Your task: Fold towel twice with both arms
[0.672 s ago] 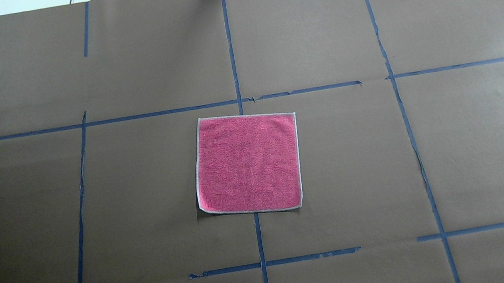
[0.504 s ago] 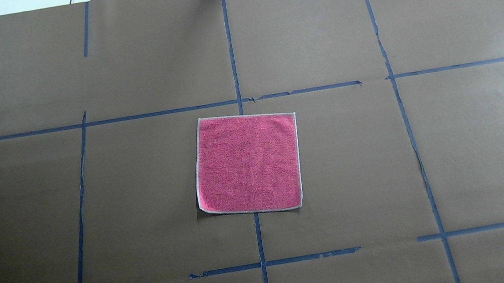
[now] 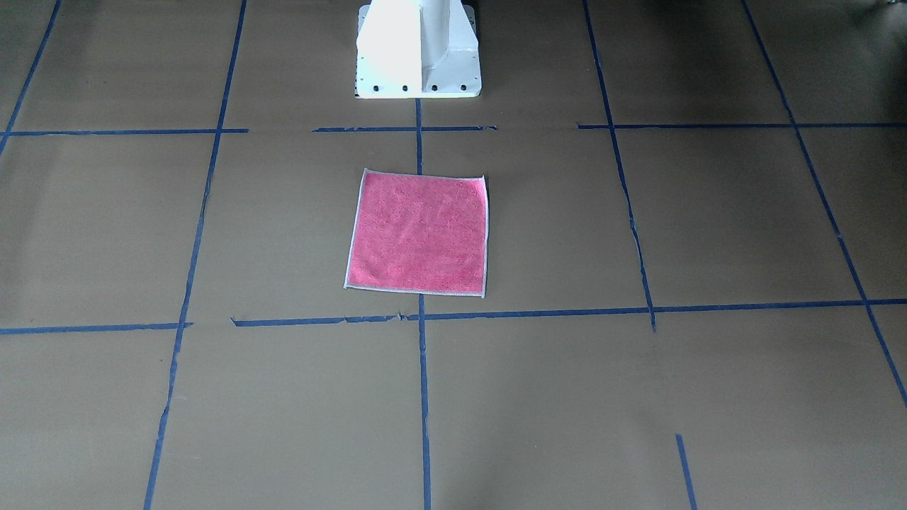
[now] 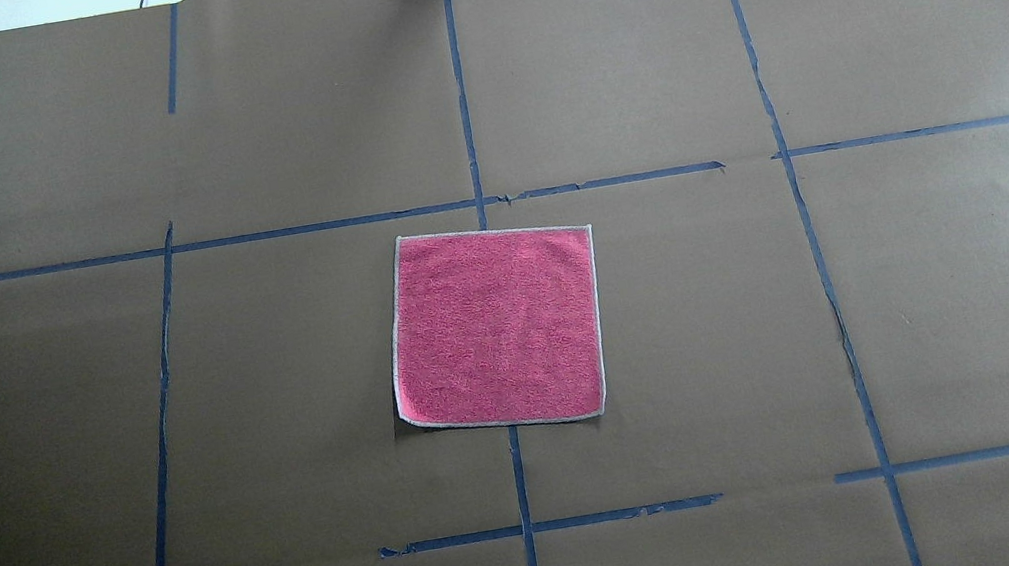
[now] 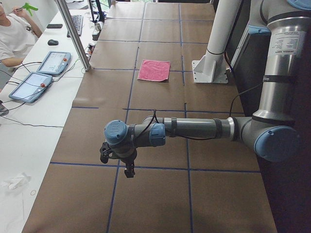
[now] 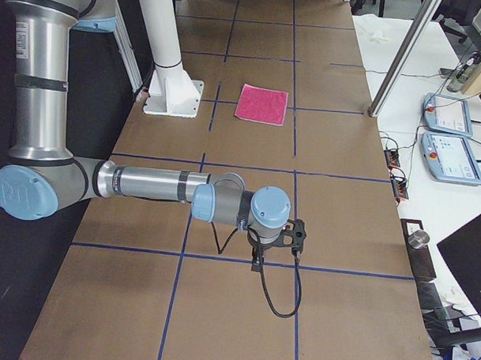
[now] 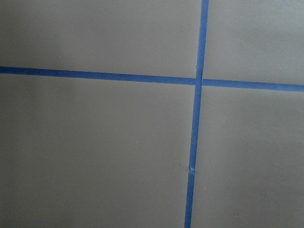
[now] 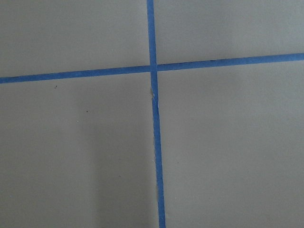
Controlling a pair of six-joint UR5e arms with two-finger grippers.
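Note:
The towel [image 4: 496, 327] lies flat and unfolded, pink-red face up with a pale grey border, on the brown paper just ahead of the robot base. It also shows in the front-facing view [image 3: 418, 232] and both side views [image 5: 154, 70] [image 6: 261, 102]. Neither arm shows in the overhead or front-facing view. My left gripper [image 5: 127, 167] hangs over the table's left end, far from the towel; it is open. My right gripper [image 6: 260, 260] hangs over the right end, equally far; it is open too. Both wrist views show only paper and blue tape.
The white pedestal base [image 3: 418, 49] stands close behind the towel. Blue tape lines grid the paper. A metal post [image 5: 73, 34] stands at the far edge. Beyond it is a white desk with tablets [image 5: 29, 87] and a seated person [image 5: 14, 29].

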